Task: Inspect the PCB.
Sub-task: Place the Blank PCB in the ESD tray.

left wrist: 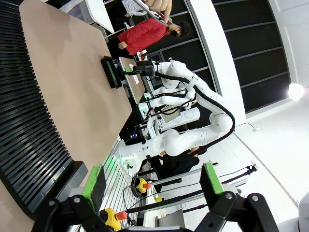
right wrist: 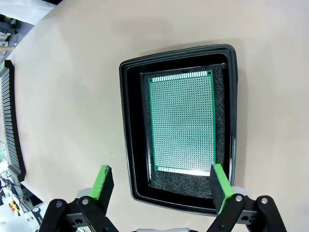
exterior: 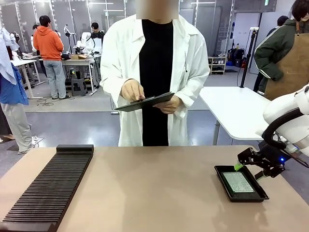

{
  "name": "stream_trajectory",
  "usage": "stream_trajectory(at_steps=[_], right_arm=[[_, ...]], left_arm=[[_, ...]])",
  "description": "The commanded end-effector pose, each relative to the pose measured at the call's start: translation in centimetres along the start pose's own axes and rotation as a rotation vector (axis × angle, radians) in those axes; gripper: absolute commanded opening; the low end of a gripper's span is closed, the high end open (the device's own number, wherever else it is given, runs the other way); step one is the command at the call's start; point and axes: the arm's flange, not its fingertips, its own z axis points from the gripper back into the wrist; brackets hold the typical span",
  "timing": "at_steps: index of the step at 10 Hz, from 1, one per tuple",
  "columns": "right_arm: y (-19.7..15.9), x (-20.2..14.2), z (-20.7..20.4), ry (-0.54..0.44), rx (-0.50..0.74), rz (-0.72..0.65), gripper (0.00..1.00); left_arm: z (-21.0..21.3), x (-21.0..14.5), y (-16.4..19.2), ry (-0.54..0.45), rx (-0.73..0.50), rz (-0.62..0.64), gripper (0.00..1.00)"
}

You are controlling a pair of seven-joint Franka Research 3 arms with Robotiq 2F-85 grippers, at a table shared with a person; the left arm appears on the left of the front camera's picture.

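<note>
From the front, the PCB [exterior: 238, 182] lay flat in a shallow black tray [exterior: 221, 175] near the right end of the tabletop [exterior: 154, 193], face up, probably so its grid could be read from above. The right tool [exterior: 239, 165] hung over the tray's far edge. A person [exterior: 153, 72] stood beyond the tabletop holding a clipboard [exterior: 145, 102], apparently to log the check. A ribbed black rack [exterior: 48, 188] sat well apart at the left, leaving the middle open.

At the left wrist, the left tool [left wrist: 153, 186] was spread and carried nothing, off the tabletop's edge beside the rack [left wrist: 29, 121].

At the right wrist, the right tool [right wrist: 159, 186] was spread, empty, over the tray's [right wrist: 128, 140] near rim; the PCB [right wrist: 182, 123] sat inside with dark foam margins, so fingers had little side room.
</note>
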Motion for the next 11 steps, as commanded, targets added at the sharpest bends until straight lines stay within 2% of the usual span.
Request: stream_trajectory(at_steps=[1,3,5,8,9,11], right_arm=[[0.0,0.0,0.0,0.0,0.0,0.0,1.0],[1.5,-1.0,6.4,0.074,0.182,0.013,1.0],[0.5,-2.4,11.1,0.14,0.35,0.022,1.0],[-4.4,-6.0,15.9,0.235,0.647,0.029,1.0],[-6.5,-8.1,17.3,0.247,0.771,0.05,1.0],[-9.6,-11.2,18.5,0.248,0.906,0.067,1.0]], left_arm=[[0.1,-0.1,-0.3,0.007,0.01,-0.003,1.0],[0.1,-0.1,-0.3,0.007,0.01,-0.003,1.0],[0.1,-0.1,-0.3,0.007,0.01,-0.003,1.0],[0.1,-0.1,-0.3,0.007,0.01,-0.003,1.0],[0.1,-0.1,-0.3,0.007,0.01,-0.003,1.0],[0.1,-0.1,-0.3,0.007,0.01,-0.003,1.0]])
